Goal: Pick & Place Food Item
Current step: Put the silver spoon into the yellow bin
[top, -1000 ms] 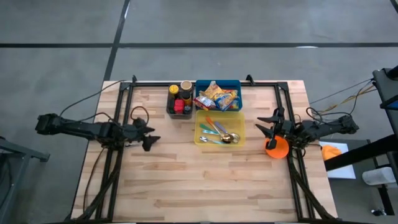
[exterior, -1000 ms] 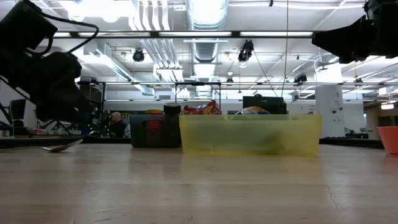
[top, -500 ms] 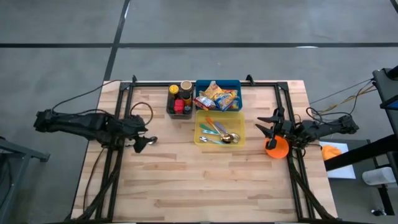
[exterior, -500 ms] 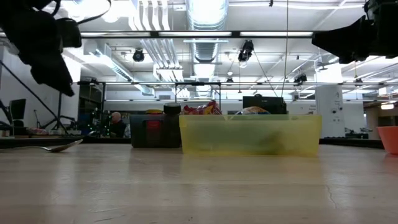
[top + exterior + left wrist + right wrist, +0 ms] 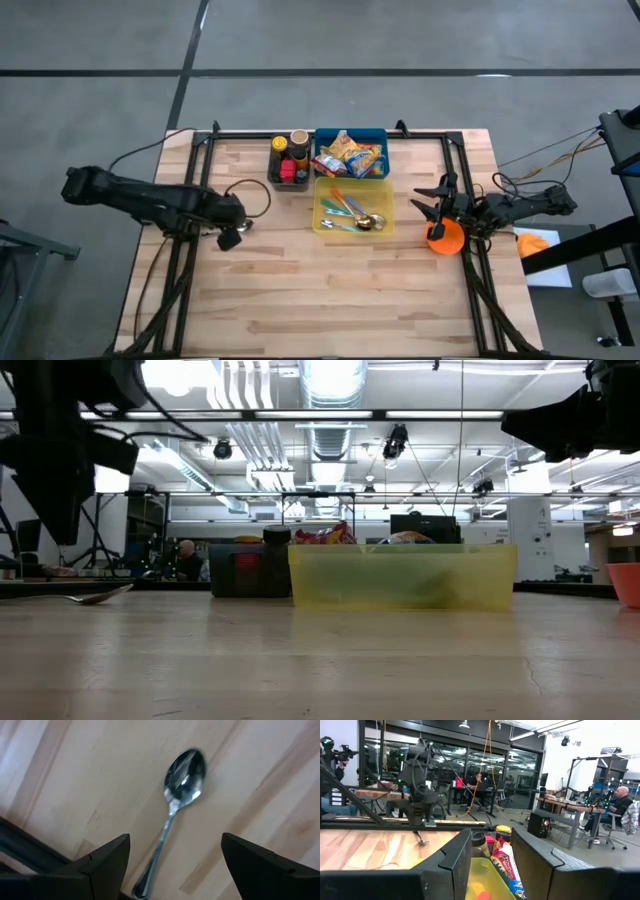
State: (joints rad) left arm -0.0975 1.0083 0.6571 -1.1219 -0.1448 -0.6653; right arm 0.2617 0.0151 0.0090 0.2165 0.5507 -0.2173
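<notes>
Snack packets (image 5: pixel 350 155) in blue bin (image 5: pixel 381 134)

No legible text, labels or numbers.

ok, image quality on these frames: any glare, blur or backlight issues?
Low view: ceiling lights blow out at the top, so the left gripper reads as a black silhouette, and the near table looks soft. Left wrist view: the spoon is slightly blurred, with a bright glint on its bowl. High view: even light, no glare. Right wrist view: bright upper corner, own fingers dark.
</notes>
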